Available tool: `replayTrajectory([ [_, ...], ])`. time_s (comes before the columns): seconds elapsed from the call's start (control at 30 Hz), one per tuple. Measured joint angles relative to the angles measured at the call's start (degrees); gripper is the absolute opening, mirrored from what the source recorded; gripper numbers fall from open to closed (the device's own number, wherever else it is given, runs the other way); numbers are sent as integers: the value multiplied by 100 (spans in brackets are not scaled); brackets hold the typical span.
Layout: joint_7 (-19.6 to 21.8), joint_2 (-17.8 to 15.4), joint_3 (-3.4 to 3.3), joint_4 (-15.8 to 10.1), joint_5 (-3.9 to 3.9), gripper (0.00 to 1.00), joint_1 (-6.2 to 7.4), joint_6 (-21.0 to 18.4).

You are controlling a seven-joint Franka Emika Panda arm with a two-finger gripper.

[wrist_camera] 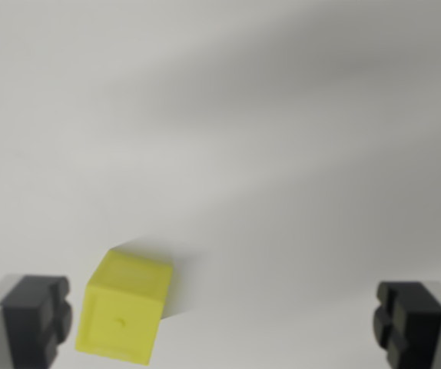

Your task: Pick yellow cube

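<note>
Item: yellow cube (pixel 124 307), one piece, resting on a plain pale grey worktop (pixel 266 138), low in the wrist view and toward the wrist view's left; it sits turned at an angle, one corner pointing up-frame, with the top face and one lighter front face showing, and a small dark speck near the middle of the front face. Gripper (pixel 220 327): released, jaws spread wide, the two dark fingertips at the bottom corners of the frame, one (pixel 38 319) at the wrist view's left and the other (pixel 409 321) at the wrist view's right. Position of cube relative to gripper: between the fingertips but well off centre, just beside the left-hand one with a narrow strip of worktop visible between them, and well apart from the right-hand one; nothing is clasped. Surface: bare around the cube, with a soft shadow close behind the cube and a broad, faint diagonal band of shade across the upper part of the frame. Picture slightly blurred; fine detail on the fingertips cannot be made out
</note>
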Motion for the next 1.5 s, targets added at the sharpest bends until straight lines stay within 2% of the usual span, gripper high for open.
replayTrajectory([
  [0.83,1382,423,0,-653,119,100,676,1043],
  [1.23,2023,746,0,-850,229,100,1038,1552],
  [1.5,2432,1002,0,-936,338,100,1298,1893],
])
